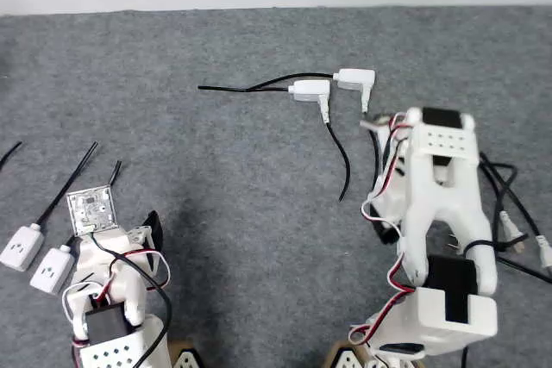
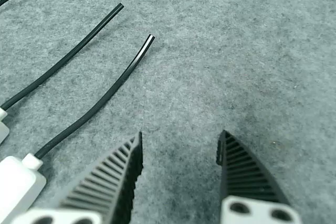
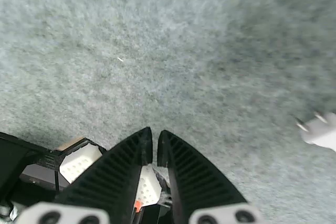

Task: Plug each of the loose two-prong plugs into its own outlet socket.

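A: Plugs [image 1: 310, 90]?
B: Lying just beside each other at worktop's [image 1: 241, 213] right side, well apart from sockets [image 1: 21, 247].
A: Hands?
B: Holding left hand [image 2: 179, 137] released beside sockets, likely for steadying one; right hand [image 3: 155, 132] clenched, empty, nearer plugs for fetching.

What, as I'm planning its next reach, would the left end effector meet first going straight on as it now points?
Likely bare grey mat, though depth is unclear; the left end effector is open, and the nearest black cord lies off its line.

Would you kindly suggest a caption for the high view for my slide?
Two loose white plugs lie on the grey mat beside the right arm, while two outlet sockets sit beside the left arm.
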Motion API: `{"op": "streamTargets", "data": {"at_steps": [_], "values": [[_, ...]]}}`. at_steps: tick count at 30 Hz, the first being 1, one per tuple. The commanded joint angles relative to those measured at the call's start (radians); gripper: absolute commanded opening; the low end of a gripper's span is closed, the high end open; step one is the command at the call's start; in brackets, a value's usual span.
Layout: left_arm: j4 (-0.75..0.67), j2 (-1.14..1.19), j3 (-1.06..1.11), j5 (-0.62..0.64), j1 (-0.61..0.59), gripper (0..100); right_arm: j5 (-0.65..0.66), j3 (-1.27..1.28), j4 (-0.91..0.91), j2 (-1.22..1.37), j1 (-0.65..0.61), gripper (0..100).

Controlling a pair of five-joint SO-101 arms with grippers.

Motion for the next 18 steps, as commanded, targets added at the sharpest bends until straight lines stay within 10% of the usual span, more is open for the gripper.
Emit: {"op": "streamTargets", "data": {"at_steps": [1, 18], "values": [[0.002, -0.008, -0.018, -0.009, -0.006, 22, -0.012, 0.104, -0.102, -0.045, -0.002, 0.9], [-0.009, -0.008, -0.005, -0.055, -0.005, 24, -0.118, 0.493, -0.383, -0.308, -0.004, 0.8]]}}
